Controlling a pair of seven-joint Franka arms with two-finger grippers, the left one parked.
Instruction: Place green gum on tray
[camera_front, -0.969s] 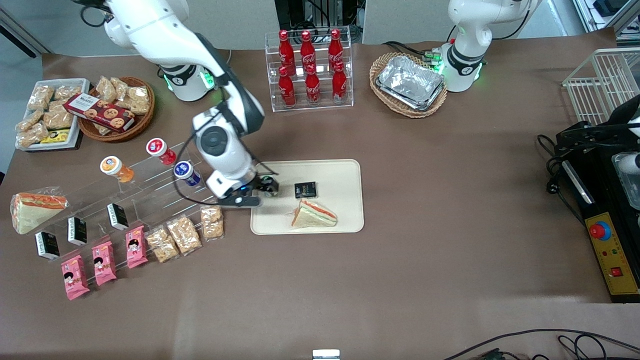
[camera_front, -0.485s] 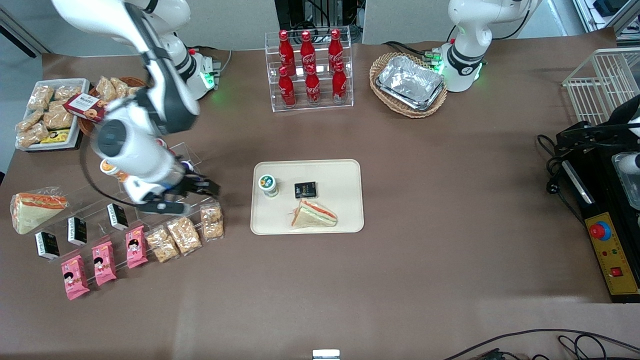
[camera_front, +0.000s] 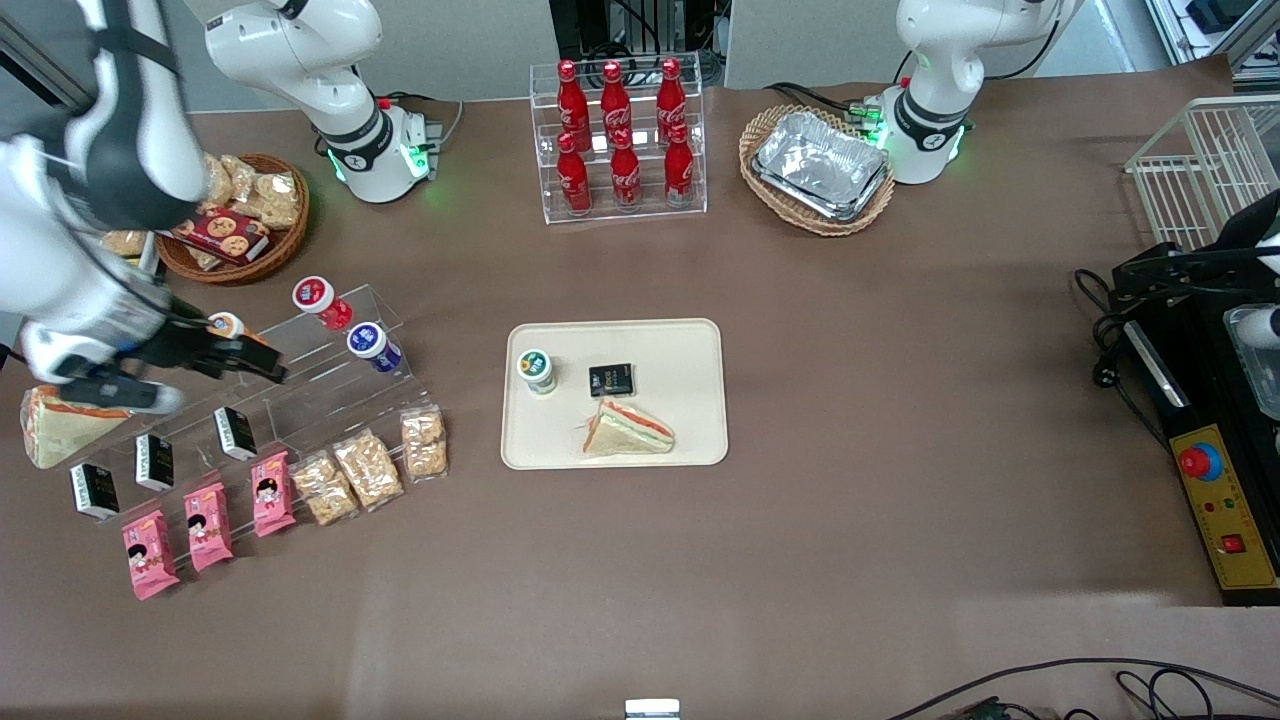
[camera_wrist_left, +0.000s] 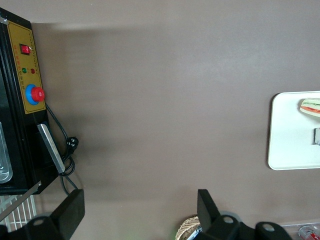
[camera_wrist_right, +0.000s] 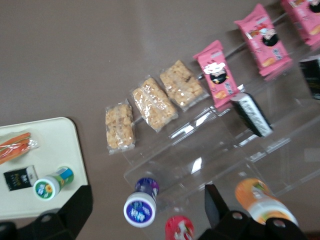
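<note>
Brown covering runs across the whole surface (camera_front: 850, 520) in the front view, which lets me see the gripper (camera_front: 262, 366) at the left edge of the frame, hanging over the clear stepped rack (camera_front: 300, 385) by the orange-bodied bottle (camera_front: 228, 324). Its fingers (camera_front: 270, 372) are spread wide with nothing between them. My right wrist camera misses all of that but brings the rack's blue-lidded bottle (camera_wrist_right: 140, 208) and snack packets (camera_wrist_right: 152, 102) up close.

I see the green gum (camera_front: 536, 369) standing upright, green body under a white lid with a round green label. It sits on the tray (camera_front: 690, 345), in the corner toward the working arm's end, just beside a small black packet (camera_front: 611, 380). A wrapped sandwich (camera_front: 628, 429) lies on the same tray, nearer the front camera.
</note>
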